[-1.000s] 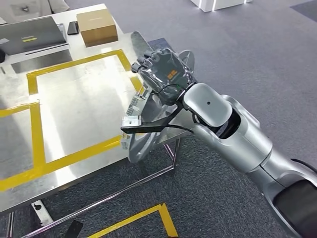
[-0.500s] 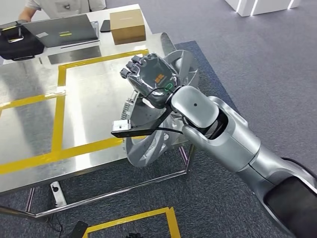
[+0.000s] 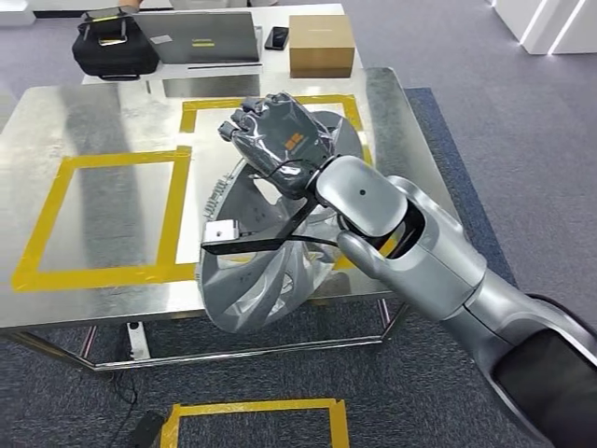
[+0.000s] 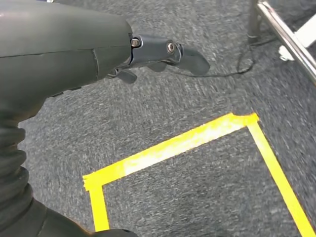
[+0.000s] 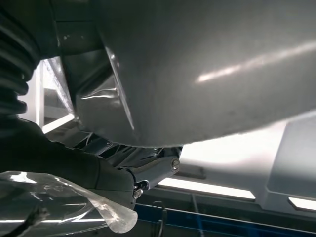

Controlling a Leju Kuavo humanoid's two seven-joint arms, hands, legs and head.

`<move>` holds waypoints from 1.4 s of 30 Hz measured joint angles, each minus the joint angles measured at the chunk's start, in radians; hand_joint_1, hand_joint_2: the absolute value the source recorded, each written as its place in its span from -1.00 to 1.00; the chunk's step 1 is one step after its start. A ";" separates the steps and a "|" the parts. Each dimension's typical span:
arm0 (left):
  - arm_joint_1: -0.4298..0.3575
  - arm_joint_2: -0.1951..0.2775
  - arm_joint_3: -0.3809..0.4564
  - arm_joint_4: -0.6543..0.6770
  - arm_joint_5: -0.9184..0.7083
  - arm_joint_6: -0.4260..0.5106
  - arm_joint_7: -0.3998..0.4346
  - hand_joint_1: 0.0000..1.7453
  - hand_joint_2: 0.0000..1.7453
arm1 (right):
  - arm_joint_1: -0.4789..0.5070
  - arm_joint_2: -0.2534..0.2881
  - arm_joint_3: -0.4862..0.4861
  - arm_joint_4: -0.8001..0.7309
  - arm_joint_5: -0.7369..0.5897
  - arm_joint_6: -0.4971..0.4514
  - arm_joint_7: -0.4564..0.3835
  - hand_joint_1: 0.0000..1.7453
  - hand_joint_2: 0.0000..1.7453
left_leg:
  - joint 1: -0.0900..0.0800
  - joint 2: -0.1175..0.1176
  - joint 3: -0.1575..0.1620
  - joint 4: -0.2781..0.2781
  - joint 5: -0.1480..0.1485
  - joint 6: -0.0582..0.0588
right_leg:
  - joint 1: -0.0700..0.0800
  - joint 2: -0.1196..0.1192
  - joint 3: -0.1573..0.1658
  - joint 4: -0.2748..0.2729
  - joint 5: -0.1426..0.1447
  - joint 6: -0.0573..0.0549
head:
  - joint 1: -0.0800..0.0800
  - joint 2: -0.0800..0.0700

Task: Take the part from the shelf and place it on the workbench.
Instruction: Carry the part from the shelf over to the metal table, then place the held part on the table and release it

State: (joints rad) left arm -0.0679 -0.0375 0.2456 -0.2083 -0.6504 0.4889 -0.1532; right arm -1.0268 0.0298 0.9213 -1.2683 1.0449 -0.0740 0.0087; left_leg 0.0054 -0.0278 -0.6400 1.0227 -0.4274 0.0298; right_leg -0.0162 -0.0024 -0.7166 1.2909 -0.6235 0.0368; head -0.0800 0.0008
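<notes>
Grey carpet room w/ yellow floor tape; steel counter [image 3: 42, 308] fills upper left and centre of head view, marked w/ two yellow tape rectangles.

Item 1 – part [image 3: 242, 299]: large grey wheel-like casting w/ spokes and a toothed rim. Sits centre frame, tilted, lower rim hanging out past the counter's near edge, upper portion over the right-hand tape rectangle [image 3: 188, 117]. Carried, not yet resting, as far as I can judge.

Item 2 – right robot hand [image 3: 278, 138]: plastic-wrapped, laid over the part's upper rim, fingers curled round it, gripping. Right wrist view: grey metal pressed close against the hand.

Item 3 – left robot hand [image 4: 164, 52]: hangs over the carpet near a floor tape corner, fingers straight and loosely apart, holding nothing.

Item 4 – clutter, top of frame: black bag [image 3: 113, 51], laptop [image 3: 201, 37], phone [image 3: 276, 37], cardboard box [image 3: 321, 45]. All well apart from the part.

Step in hand: setting part down on counter. Approx. most of task done; release left.

How to do well, my view: carry it further over the counter so the whole rim clears the near edge before lowering, else it could tip to the floor. Level it, aim inside the tape rectangle, lower slowly. Heavy-looking, one-hand hold on the rim; open fingers only once its weight rests on the steel.
</notes>
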 joint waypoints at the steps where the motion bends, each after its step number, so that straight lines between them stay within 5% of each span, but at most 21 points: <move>1: 0.000 -0.001 0.000 0.000 -0.001 -0.002 0.000 -1.00 1.00 | 0.000 0.000 0.000 0.002 0.000 0.000 0.000 1.00 1.00 | 0.000 -0.015 0.001 0.001 -0.001 0.000 | 0.000 0.002 -0.013 0.007 0.016 0.000 | 0.000 0.000; 3: 0.000 -0.004 -0.001 0.000 -0.004 -0.004 0.000 -1.00 1.00 | 0.000 0.000 0.000 0.003 0.001 0.000 0.000 1.00 1.00 | 0.000 -0.043 0.006 0.003 -0.004 -0.001 | -0.001 0.016 0.015 -0.089 0.094 -0.003 | 0.001 0.000; 5: -0.002 -0.006 -0.001 0.000 -0.007 -0.004 -0.001 -1.00 1.00 | -0.002 0.001 0.000 0.003 0.002 0.000 0.000 1.00 1.00 | 0.001 -0.068 0.003 0.009 -0.008 -0.008 | -0.006 0.056 0.067 -0.208 0.146 -0.009 | 0.000 0.000; 7: -0.002 -0.006 -0.001 0.000 -0.008 -0.005 -0.003 -1.00 1.00 | -0.005 0.003 0.000 0.004 0.003 0.000 0.000 1.00 1.00 | 0.006 -0.088 -0.005 0.011 -0.007 -0.020 | -0.006 0.076 0.092 -0.253 0.147 -0.014 | -0.001 0.000; 9: 0.002 -0.006 -0.001 0.000 -0.009 -0.007 -0.006 -1.00 1.00 | -0.007 0.009 0.000 0.005 0.005 0.000 0.001 1.00 1.00 | 0.010 -0.099 -0.009 0.009 -0.005 -0.033 | -0.005 0.059 0.100 -0.261 0.147 -0.022 | 0.000 0.000; 11: 0.004 -0.007 -0.002 0.000 -0.010 -0.016 -0.014 -1.00 1.00 | -0.009 0.016 0.000 0.007 0.009 -0.001 0.004 1.00 1.00 | 0.007 -0.060 -0.023 0.041 -0.025 -0.045 | -0.008 0.036 0.111 -0.269 0.148 -0.032 | -0.005 0.000; 13: -0.001 -0.009 -0.002 0.000 -0.009 -0.040 -0.034 -1.00 1.00 | -0.011 0.018 0.000 0.011 0.015 -0.005 0.014 1.00 1.00 | 0.007 -0.002 -0.075 0.147 -0.075 -0.056 | -0.008 0.010 0.119 -0.273 0.144 -0.040 | -0.010 0.000; 15: -0.005 -0.010 -0.002 0.000 -0.002 -0.073 -0.061 -1.00 1.00 | -0.012 0.019 -0.001 0.016 0.029 -0.021 0.031 1.00 1.00 | 0.012 0.017 -0.134 0.260 -0.113 -0.064 | -0.007 -0.012 0.123 -0.272 0.139 -0.042 | -0.011 0.000; 16: -0.005 -0.011 -0.002 0.000 0.000 -0.087 -0.073 -1.00 1.00 | -0.011 0.020 -0.001 0.019 0.040 -0.034 0.044 1.00 1.00 | 0.015 0.019 -0.143 0.275 -0.108 -0.066 | -0.007 -0.020 0.125 -0.272 0.136 -0.042 | -0.011 0.000; 17: -0.005 -0.011 -0.002 0.000 0.002 -0.100 -0.083 -1.00 1.00 | -0.009 0.022 -0.004 0.022 0.055 -0.052 0.059 1.00 1.00 | 0.018 0.020 -0.133 0.251 -0.084 -0.067 | -0.008 -0.027 0.128 -0.272 0.133 -0.040 | -0.011 0.000; 20: -0.006 -0.012 -0.002 0.000 0.005 -0.132 -0.107 -1.00 1.00 | -0.004 0.029 -0.017 0.039 0.097 -0.102 0.098 1.00 1.00 | 0.018 0.032 -0.039 0.066 -0.001 -0.065 | -0.007 -0.040 0.136 -0.271 0.123 -0.028 | -0.012 0.000; 22: -0.008 -0.014 -0.001 0.000 0.012 -0.150 -0.124 -1.00 1.00 | 0.003 0.032 -0.025 0.061 0.117 -0.118 0.105 1.00 1.00 | 0.013 0.038 -0.012 0.013 0.001 -0.056 | -0.003 -0.043 0.137 -0.272 0.121 -0.016 | -0.012 0.000; 25: -0.007 -0.015 0.002 0.000 0.025 -0.164 -0.149 -1.00 1.00 | 0.017 0.033 -0.036 0.097 0.134 -0.125 0.105 1.00 1.00 | 0.012 0.032 -0.008 0.009 -0.004 -0.034 | -0.004 -0.043 0.136 -0.270 0.111 0.000 | -0.010 0.000; 27: -0.008 -0.016 0.004 0.000 0.032 -0.173 -0.162 -1.00 1.00 | 0.017 0.033 -0.049 0.118 0.138 -0.126 0.105 1.00 1.00 | 0.013 0.029 -0.002 0.005 -0.005 -0.020 | -0.005 -0.024 0.103 -0.205 0.074 0.003 | -0.006 0.000; 29: -0.012 -0.015 0.008 0.000 0.035 -0.182 -0.172 -1.00 1.00 | 0.019 0.033 -0.061 0.144 0.140 -0.128 0.105 1.00 1.00 | 0.009 0.025 0.001 0.005 -0.008 -0.011 | -0.003 -0.005 0.030 -0.069 0.020 0.001 | -0.003 0.000; 31: -0.012 -0.015 0.010 0.000 0.037 -0.189 -0.178 -1.00 1.00 | 0.023 0.032 -0.071 0.167 0.141 -0.132 0.105 1.00 1.00 | 0.004 0.020 0.005 0.005 -0.011 -0.006 | -0.002 0.000 -0.027 0.019 0.008 -0.002 | -0.002 0.000; 33: -0.012 -0.016 0.011 0.000 0.036 -0.192 -0.179 -1.00 1.00 | 0.023 0.032 -0.081 0.181 0.142 -0.135 0.105 1.00 1.00 | 0.002 0.014 0.012 0.006 -0.014 -0.005 | 0.000 0.001 -0.012 -0.041 0.068 -0.009 | 0.000 0.000; 36: -0.014 -0.017 0.011 0.000 0.033 -0.202 -0.185 -1.00 1.00 | 0.019 0.032 -0.092 0.196 0.142 -0.139 0.106 1.00 1.00 | -0.002 0.008 0.017 0.008 -0.020 -0.013 | 0.004 0.008 0.077 -0.230 0.151 -0.022 | 0.000 0.000; 40: -0.013 -0.018 0.013 0.000 0.024 -0.211 -0.192 -1.00 1.00 | 0.021 0.033 -0.113 0.227 0.148 -0.161 0.118 1.00 1.00 | 0.000 0.006 0.017 0.009 -0.021 -0.033 | 0.007 0.010 0.099 -0.266 0.155 -0.032 | 0.000 0.000; 42: -0.014 -0.019 0.014 0.000 0.022 -0.211 -0.192 -1.00 1.00 | 0.023 0.033 -0.123 0.243 0.152 -0.166 0.122 1.00 1.00 | 0.002 0.010 0.001 0.052 -0.051 -0.044 | 0.002 0.006 0.105 -0.271 0.158 -0.041 | -0.004 0.000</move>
State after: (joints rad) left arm -0.0815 -0.0568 0.2591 -0.2083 -0.6288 0.2782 -0.3456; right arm -1.0034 0.0632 0.7981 -1.0252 1.1972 -0.2397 0.1307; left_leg 0.0072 -0.0176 -0.6387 1.0744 -0.4781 -0.0145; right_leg -0.0144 0.0037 -0.6113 1.0200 -0.4654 -0.0043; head -0.0837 0.0008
